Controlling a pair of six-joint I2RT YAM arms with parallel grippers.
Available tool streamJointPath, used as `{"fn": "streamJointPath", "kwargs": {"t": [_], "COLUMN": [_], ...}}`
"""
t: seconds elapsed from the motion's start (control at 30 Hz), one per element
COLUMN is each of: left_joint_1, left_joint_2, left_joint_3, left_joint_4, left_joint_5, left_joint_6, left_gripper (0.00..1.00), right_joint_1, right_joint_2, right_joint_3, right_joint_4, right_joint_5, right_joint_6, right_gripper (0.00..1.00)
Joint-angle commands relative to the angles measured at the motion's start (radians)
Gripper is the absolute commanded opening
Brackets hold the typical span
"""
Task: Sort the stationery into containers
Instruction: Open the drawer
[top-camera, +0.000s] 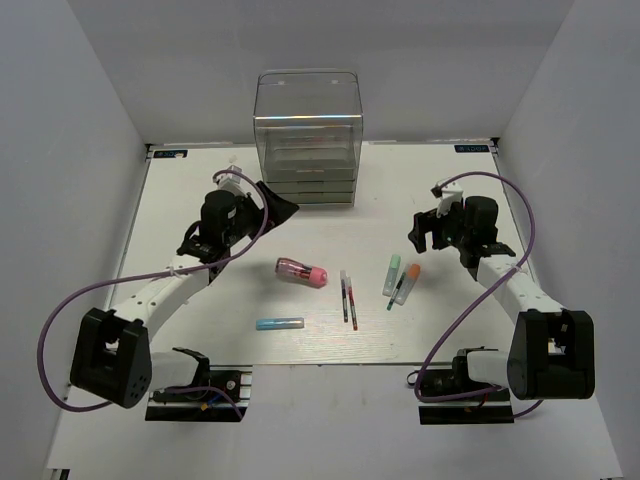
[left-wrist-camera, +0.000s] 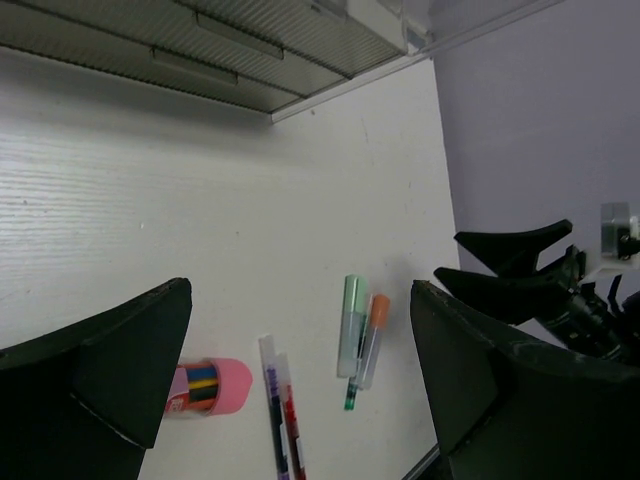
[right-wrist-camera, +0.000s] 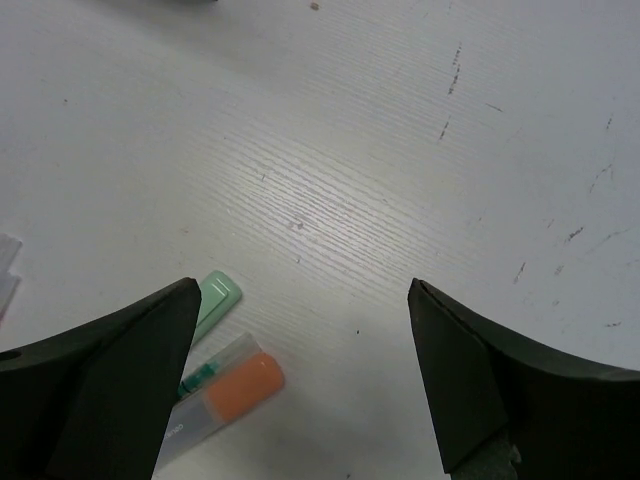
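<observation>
The clear drawer organiser (top-camera: 307, 135) stands at the back middle of the table; its lower drawers show in the left wrist view (left-wrist-camera: 200, 50). On the table lie a stubby pink cylinder (top-camera: 303, 271), a light blue stick (top-camera: 280, 324), purple and red pens (top-camera: 347, 297), a pale green marker (top-camera: 392, 273), an orange-capped marker (top-camera: 407, 281) and a thin green pen (top-camera: 395, 292). My left gripper (top-camera: 272, 202) is open and empty, left of the organiser's base. My right gripper (top-camera: 428, 231) is open and empty, just behind the markers (right-wrist-camera: 225, 390).
White walls close in the table on the left, right and back. The right arm's fingers show at the right edge of the left wrist view (left-wrist-camera: 520, 265).
</observation>
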Motion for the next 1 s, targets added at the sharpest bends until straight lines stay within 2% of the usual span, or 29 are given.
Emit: {"fn": "streamJointPath", "kwargs": {"t": [0.0, 0.1, 0.2, 0.23, 0.27, 0.3, 0.33, 0.37, 0.47, 0.53, 0.57, 0.6, 0.77, 0.97], "left_joint_1": [-0.013, -0.013, -0.013, -0.013, -0.013, -0.013, -0.013, -0.013, -0.013, -0.013, -0.013, -0.013, -0.022, -0.031], "left_joint_2": [0.002, 0.042, 0.103, 0.121, 0.141, 0.160, 0.198, 0.218, 0.296, 0.335, 0.353, 0.387, 0.486, 0.585], "left_joint_3": [-0.028, -0.039, -0.039, -0.039, -0.030, -0.030, -0.018, -0.008, 0.001, 0.022, 0.039, 0.048, 0.090, 0.140], "left_joint_4": [0.148, 0.221, 0.288, 0.310, 0.333, 0.375, 0.397, 0.423, 0.521, 0.584, 0.601, 0.613, 0.754, 0.846], "left_joint_5": [-0.081, -0.092, -0.101, -0.101, -0.101, -0.101, -0.101, -0.101, -0.112, -0.122, -0.122, -0.132, -0.167, -0.178], "left_joint_6": [-0.071, -0.129, -0.172, -0.183, -0.192, -0.211, -0.220, -0.220, -0.269, -0.284, -0.294, -0.294, -0.343, -0.375], "left_gripper": [1.00, 0.96, 0.78, 0.67, 0.60, 0.52, 0.46, 0.37, 0.35, 0.42, 0.50, 0.53, 0.54, 0.54], "right_joint_1": [0.000, -0.003, -0.003, 0.000, 0.000, -0.001, 0.000, -0.003, 0.000, 0.000, 0.002, 0.001, 0.000, 0.000], "right_joint_2": [-0.019, -0.011, 0.004, 0.006, 0.007, 0.007, 0.010, 0.010, 0.013, 0.015, 0.015, 0.021, 0.033, 0.041], "right_joint_3": [-0.020, -0.032, -0.032, -0.035, -0.035, -0.032, -0.032, -0.032, -0.034, -0.034, -0.035, -0.034, -0.034, -0.029], "right_joint_4": [0.042, 0.025, 0.041, 0.052, 0.055, 0.060, 0.063, 0.072, 0.092, 0.095, 0.100, 0.104, 0.111, 0.114], "right_joint_5": [-0.057, -0.147, -0.169, -0.173, -0.176, -0.181, -0.182, -0.193, -0.204, -0.210, -0.216, -0.219, -0.229, -0.221], "right_joint_6": [-0.065, -0.134, -0.110, -0.108, -0.105, -0.098, -0.095, -0.088, -0.067, -0.056, -0.052, -0.050, -0.048, -0.058], "right_gripper": [0.90, 0.88, 0.54, 0.35, 0.29, 0.27, 0.27, 0.33, 0.53, 0.59, 0.60, 0.62, 0.65, 0.68]}}
